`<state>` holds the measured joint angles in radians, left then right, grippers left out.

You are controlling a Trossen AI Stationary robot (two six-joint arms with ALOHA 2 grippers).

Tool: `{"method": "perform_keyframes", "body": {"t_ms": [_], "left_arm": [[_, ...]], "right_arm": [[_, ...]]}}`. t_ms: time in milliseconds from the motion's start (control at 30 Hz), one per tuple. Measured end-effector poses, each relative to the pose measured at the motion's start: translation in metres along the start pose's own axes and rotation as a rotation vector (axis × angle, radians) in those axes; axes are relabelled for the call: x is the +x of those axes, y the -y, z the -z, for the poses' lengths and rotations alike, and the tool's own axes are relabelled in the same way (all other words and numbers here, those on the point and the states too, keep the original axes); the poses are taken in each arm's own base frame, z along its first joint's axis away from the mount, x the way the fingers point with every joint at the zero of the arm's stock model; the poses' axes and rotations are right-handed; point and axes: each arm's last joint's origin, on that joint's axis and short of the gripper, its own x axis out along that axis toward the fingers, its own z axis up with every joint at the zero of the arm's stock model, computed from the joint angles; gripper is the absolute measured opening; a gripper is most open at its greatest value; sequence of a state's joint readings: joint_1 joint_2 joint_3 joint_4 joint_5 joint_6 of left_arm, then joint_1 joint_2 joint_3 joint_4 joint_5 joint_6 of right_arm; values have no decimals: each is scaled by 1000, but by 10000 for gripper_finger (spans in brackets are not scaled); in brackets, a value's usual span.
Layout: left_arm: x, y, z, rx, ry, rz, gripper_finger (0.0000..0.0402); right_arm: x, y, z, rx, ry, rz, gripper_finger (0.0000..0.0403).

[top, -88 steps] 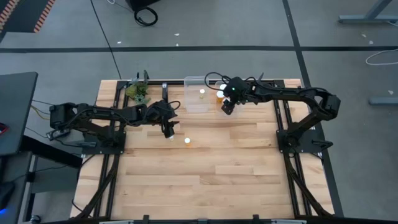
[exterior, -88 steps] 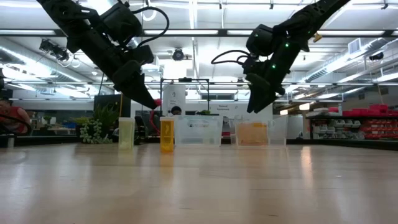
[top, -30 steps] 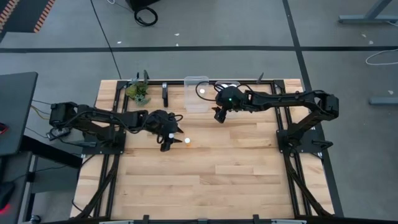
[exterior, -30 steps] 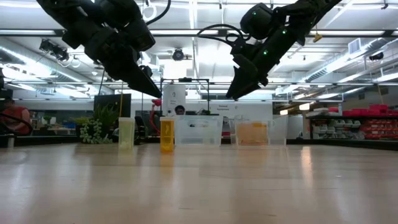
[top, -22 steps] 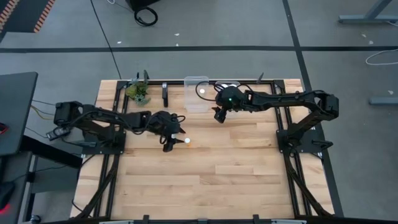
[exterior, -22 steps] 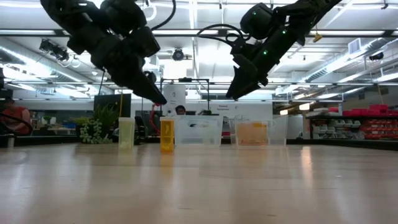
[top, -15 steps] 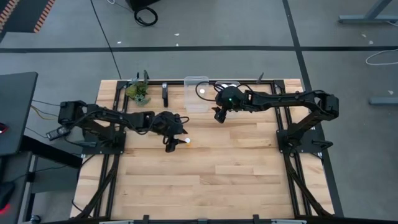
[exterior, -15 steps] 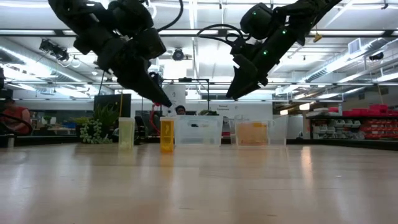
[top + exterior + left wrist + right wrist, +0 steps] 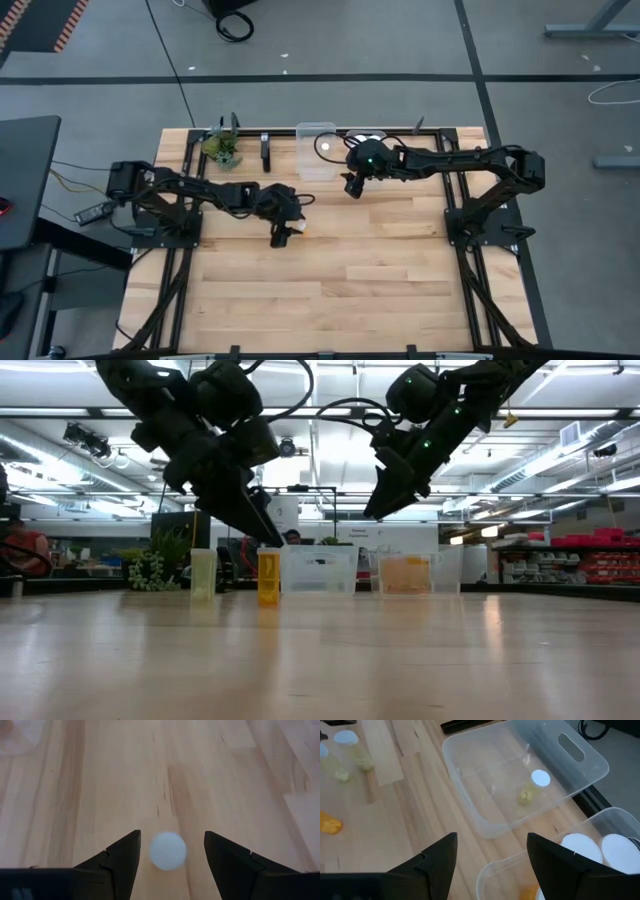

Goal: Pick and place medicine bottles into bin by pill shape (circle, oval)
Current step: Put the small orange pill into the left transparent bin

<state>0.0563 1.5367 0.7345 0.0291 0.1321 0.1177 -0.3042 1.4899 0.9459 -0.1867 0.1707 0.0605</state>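
Observation:
An amber bottle with a white cap (image 9: 299, 227) stands upright on the wooden table; it also shows in the low view (image 9: 268, 578). My left gripper (image 9: 283, 236) is open and hangs just above it. In the left wrist view (image 9: 171, 836) its fingers stand either side of the cap (image 9: 168, 852) without touching. A paler bottle (image 9: 203, 575) stands beside the amber one. My right gripper (image 9: 349, 187) is open and empty, raised in front of the two clear bins (image 9: 491, 837).
A clear bin (image 9: 316, 168) at the far edge holds one bottle (image 9: 534, 785). A second bin (image 9: 600, 820) to its right holds white-capped bottles (image 9: 580, 845). A green plant sprig (image 9: 222, 148) stands at the far left. Bare wood lies toward the near edge.
My left gripper has gone toward the table's near edge and down a little, from beside the amber bottle to over its cap. Its fingers stay open. The bottles have not moved.

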Motion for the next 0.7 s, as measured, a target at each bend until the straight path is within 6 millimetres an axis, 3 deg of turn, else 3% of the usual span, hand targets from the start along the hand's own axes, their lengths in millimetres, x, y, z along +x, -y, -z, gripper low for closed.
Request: {"method": "perform_keyframes", "body": {"t_ms": [700], "left_arm": [[9, 4, 4, 32, -23, 9, 229]], "right_arm": [[0, 0, 0, 1, 3, 0, 246]]}}
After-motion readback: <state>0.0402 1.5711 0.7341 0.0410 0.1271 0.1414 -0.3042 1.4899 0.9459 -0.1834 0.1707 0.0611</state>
